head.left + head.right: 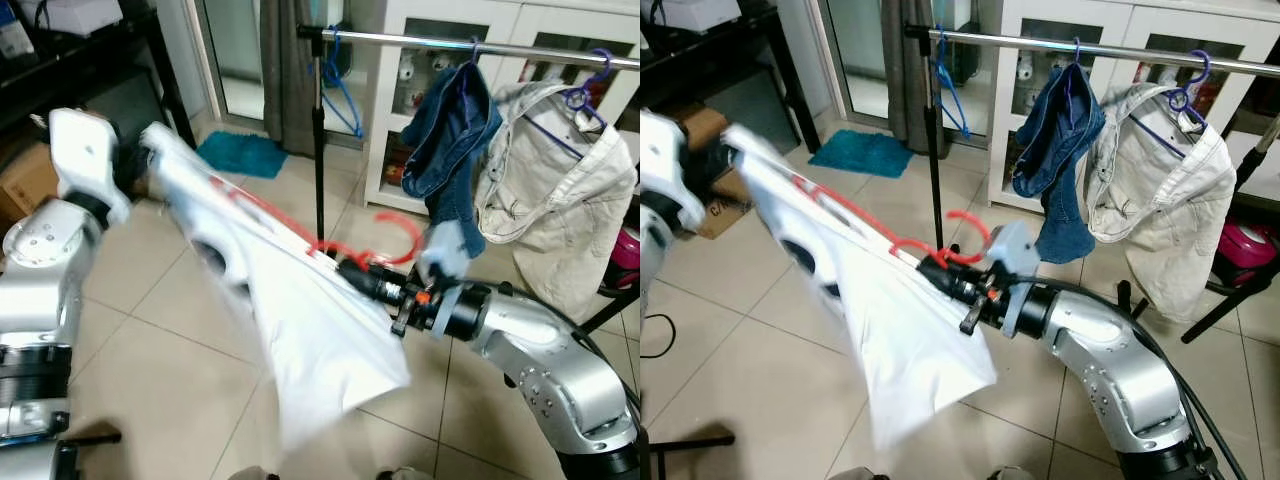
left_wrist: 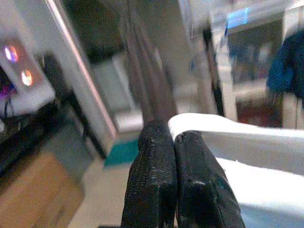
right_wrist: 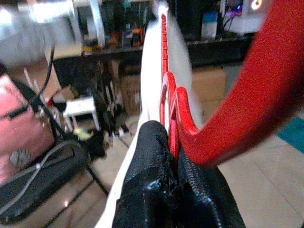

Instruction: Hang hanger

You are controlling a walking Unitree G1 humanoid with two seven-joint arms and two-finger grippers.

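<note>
left eye view: the right gripper (image 1: 352,270) is clenched on a red hanger (image 1: 300,232) carrying a white shirt (image 1: 300,330), below the metal rail (image 1: 480,42).

right eye view: bare rail left of the denim garment (image 1: 1055,160) looks roomy; the hook must rise over it.

left wrist view: the left gripper (image 2: 175,156) pinches the shirt's edge.

right wrist view: fingers (image 3: 152,156) clamp the hanger's neck.

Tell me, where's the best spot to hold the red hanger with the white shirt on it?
Probably at the neck, just below the hook, where the right gripper is shut on the red hanger. That leaves the hook free for the rail. The left gripper pinches the white shirt.
</note>
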